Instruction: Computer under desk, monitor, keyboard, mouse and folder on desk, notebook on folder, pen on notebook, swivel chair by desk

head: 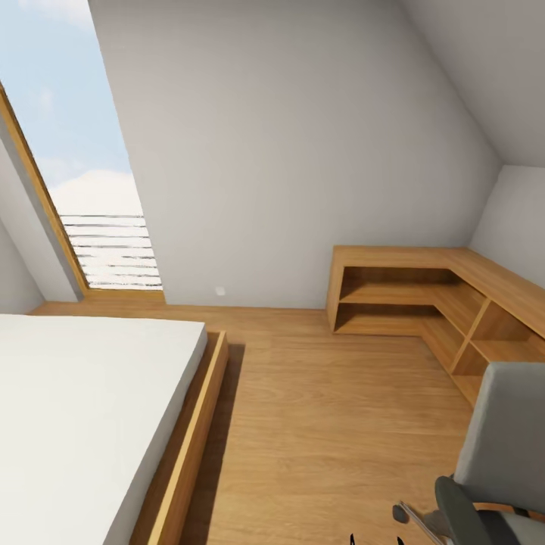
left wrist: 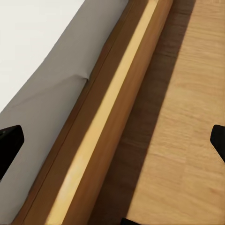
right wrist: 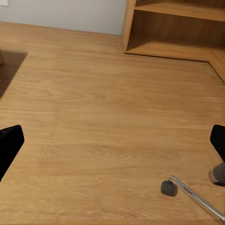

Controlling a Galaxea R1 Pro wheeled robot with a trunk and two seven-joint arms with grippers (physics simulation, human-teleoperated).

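Right now we stand in the bedroom (head: pixel 303 136), looking over its wood plank floor (head: pixel 325 424) toward the grey sloped wall. We use the swivel chair (head: pixel 503 446) as our landmark: its grey back rises at the near right corner of the head view, with a dark armrest (head: pixel 458 511) below it. One chrome leg (right wrist: pixel 197 197) of its base reaches out across the floor and ends in a black caster (right wrist: pixel 168 187), seen in the right wrist view. Beyond the chair, against the far wall and wrapping round the corner, stands the low light-wood shelving (head: pixel 424 291), its compartments open. Well apart from the chair, across the open floor, lies the low bed (head: pixel 83 409) with its white mattress and wooden frame (left wrist: pixel 108 122). Past the bed, a tall skylight (head: pixel 83 174) shows sky and cloud.

Our left claw (left wrist: pixel 112 140) hangs over the edge of the bed frame, fingers spread wide with nothing between them. Our right claw (right wrist: pixel 112 145) hangs over bare floor near the chair's caster, likewise wide apart and holding nothing.
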